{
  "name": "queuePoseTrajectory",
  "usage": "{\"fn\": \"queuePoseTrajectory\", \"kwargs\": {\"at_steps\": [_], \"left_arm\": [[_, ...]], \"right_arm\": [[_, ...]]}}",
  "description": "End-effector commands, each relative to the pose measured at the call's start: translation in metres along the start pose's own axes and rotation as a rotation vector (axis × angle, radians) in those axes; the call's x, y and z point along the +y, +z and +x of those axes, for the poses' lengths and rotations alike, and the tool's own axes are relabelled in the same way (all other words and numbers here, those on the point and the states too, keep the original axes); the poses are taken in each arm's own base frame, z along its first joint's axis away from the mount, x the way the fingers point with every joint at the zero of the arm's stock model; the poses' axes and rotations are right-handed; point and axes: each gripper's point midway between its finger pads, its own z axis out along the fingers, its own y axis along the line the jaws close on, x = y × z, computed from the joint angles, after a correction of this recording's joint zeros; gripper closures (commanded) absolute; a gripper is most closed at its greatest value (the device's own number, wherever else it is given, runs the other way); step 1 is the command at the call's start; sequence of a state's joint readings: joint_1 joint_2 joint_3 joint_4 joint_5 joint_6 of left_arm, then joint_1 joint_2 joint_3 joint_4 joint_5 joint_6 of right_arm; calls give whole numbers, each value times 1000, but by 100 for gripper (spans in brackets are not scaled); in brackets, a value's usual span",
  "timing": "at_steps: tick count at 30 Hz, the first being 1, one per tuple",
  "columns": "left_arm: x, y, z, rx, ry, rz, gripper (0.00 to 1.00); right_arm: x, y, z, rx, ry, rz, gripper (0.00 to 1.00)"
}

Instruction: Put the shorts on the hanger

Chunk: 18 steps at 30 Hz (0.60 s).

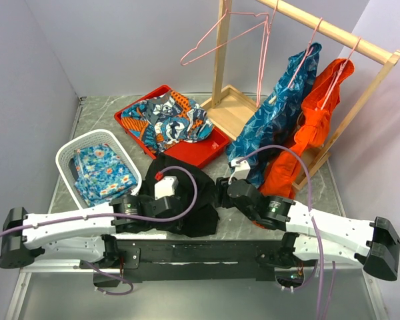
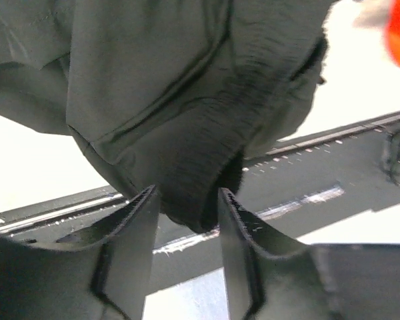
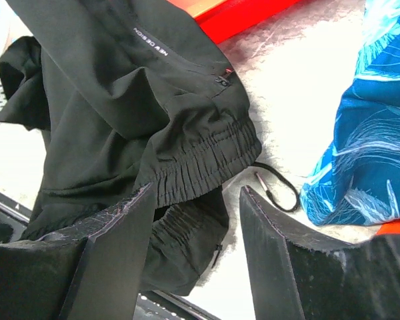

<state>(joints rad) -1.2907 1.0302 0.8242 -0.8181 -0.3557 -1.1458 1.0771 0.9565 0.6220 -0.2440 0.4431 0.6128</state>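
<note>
1. Black shorts [image 1: 201, 187] lie bunched on the desk [image 1: 97, 117], near the front.
2. Left end effector [image 2: 187, 197] is spread, a fold between its tips.
3. Right end effector [image 3: 197, 190] is spread beside the waistband.

Shorts [image 1: 201, 192] on table [image 1: 100, 113] between basket [image 1: 63, 157] and hung garments [image 1: 280, 120], tray [image 1: 217, 150] behind, hanger [image 1: 227, 40] on rail [image 1: 333, 31]

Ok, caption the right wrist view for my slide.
Open right gripper at the elastic waistband of the shorts, drawstring trailing beside a blue patterned garment.
</note>
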Motion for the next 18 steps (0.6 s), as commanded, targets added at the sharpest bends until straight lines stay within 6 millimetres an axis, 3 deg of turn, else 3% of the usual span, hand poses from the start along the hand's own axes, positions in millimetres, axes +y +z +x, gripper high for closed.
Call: {"fn": "queuePoseTrajectory", "kwargs": {"at_steps": [1,5,7,8,9,10,11,12,14,15,18], "left_arm": [[3,15,2,-34,-37,-40,56],[3,31,5,-56,-57,-36,59],[11,33,1,-88,-84,-78,71],[15,30,-16,-167,-100,-111,78],[34,23,-19,-193,-117,-200,85],[40,14,-32,-246,-125,-237,96],[30,-3,-53,-306,-156,-225,99],[49,-19,-69,-385,-138,-305,99],[38,-48,-101,-471,-153,-275,99],[47,-62,-113,-516,-118,-315,99],[48,-94,-145,-590,-104,-332,99]], "right_arm": [[6,5,-4,-13,18,-12,39],[10,12,-1,2,0,-16,39],[11,15,1,7,-5,-14,39],[13,15,-1,3,-13,-19,38],[13,17,-1,6,-15,-15,38],[14,17,-3,3,-19,-15,38],[16,18,-6,-3,-23,-16,37],[16,18,-8,-8,-24,-16,36],[20,18,-14,-23,-29,-29,36],[22,18,-17,-32,-28,-35,36],[29,18,-25,-51,-38,-61,36]]}}
